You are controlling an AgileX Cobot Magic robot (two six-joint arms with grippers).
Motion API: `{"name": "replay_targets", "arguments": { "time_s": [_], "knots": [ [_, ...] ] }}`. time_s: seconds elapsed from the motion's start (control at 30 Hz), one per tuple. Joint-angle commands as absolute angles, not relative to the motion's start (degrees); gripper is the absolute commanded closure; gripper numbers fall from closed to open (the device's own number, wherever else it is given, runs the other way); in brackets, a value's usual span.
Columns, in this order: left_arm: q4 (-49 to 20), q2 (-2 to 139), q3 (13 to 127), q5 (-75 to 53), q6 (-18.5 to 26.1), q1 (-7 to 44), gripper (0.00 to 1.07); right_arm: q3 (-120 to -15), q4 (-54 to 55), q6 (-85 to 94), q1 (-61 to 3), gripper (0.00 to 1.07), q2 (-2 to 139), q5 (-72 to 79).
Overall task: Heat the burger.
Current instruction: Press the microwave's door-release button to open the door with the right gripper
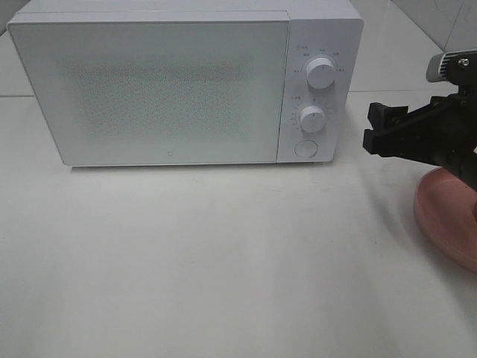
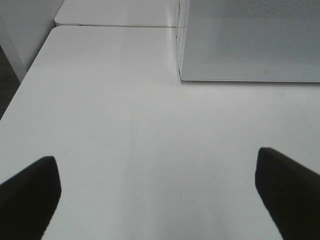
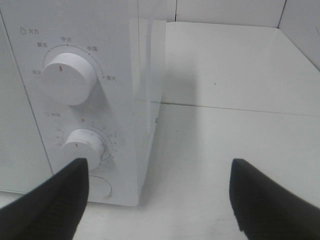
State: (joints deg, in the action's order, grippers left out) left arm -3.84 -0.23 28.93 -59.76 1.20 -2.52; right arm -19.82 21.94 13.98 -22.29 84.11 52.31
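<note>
The burger is out of view in every frame. A white microwave [image 1: 186,82] stands at the back of the table with its door shut. It has two round knobs, an upper knob [image 1: 320,72] and a lower knob [image 1: 312,118], and a round button [image 1: 305,148]. My right gripper [image 1: 376,128] is open and empty, hanging right of the microwave's control panel, above a pink plate [image 1: 447,216]. In the right wrist view the lower knob [image 3: 82,145] shows just above its left finger. My left gripper [image 2: 160,195] is open and empty over bare table; the exterior high view does not show it.
The pink plate lies at the table's right edge, partly hidden by my right arm. The microwave's front left corner [image 2: 181,75] shows in the left wrist view. The white table [image 1: 223,261] stretches in front of the microwave.
</note>
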Motion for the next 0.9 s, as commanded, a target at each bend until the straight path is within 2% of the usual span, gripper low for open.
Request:
{"name": "replay_targets", "arguments": {
  "time_s": [0.03, 0.33, 0.4, 0.5, 0.63, 0.9],
  "knots": [
    [-3.7, -1.8, 28.9, -59.2, 1.0, -2.3, 0.04, -19.8, 27.4, 17.0, -26.2, 0.35, 84.2, 54.4],
    [-3.7, -1.8, 28.9, -59.2, 1.0, -2.3, 0.04, -19.8, 38.2, 21.5, -34.5, 0.35, 85.8, 58.7],
    [-3.7, -1.8, 28.9, -59.2, 1.0, -2.3, 0.04, -19.8, 41.9, 21.5, -38.6, 0.35, 89.5, 62.2],
    [-3.7, -1.8, 28.9, -59.2, 1.0, -2.3, 0.04, -19.8, 42.8, 21.4, -39.5, 0.35, 90.2, 62.9],
    [-3.7, -1.8, 28.9, -59.2, 1.0, -2.3, 0.04, -20.1, 48.2, 20.7, -44.1, 0.35, 93.7, 66.1],
    [-3.7, -1.8, 28.9, -59.2, 1.0, -2.3, 0.04, -22.1, 51.1, 20.3, -46.9, 0.35, 96.9, 67.0]
  ]
}}
